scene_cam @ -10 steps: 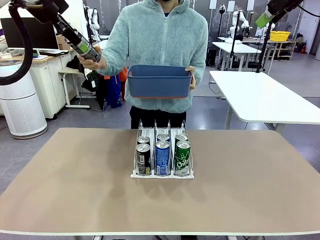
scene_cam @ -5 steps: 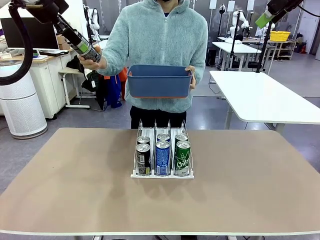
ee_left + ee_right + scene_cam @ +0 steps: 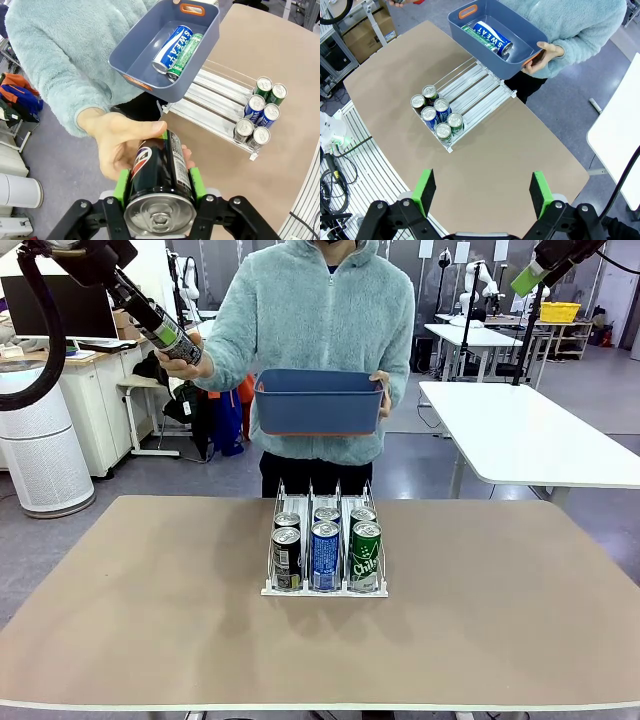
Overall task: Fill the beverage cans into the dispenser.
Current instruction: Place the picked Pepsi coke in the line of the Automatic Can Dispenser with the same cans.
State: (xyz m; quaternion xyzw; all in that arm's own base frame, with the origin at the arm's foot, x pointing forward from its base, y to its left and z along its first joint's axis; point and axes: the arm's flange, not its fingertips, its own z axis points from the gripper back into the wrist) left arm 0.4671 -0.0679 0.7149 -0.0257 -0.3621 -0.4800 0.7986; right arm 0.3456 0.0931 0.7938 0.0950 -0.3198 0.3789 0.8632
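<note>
Six cans (image 3: 326, 540) stand at the front of the dispenser (image 3: 322, 592). High beyond its left side, the left gripper (image 3: 159, 181) clamps a dark can (image 3: 156, 162), which the person's hand (image 3: 117, 145) touches. High to its right, the right gripper (image 3: 482, 192) gapes wide, empty.

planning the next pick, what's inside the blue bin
The blue bin holds a blue can and a green can, lying side by side. Anything beneath them is covered.
</note>
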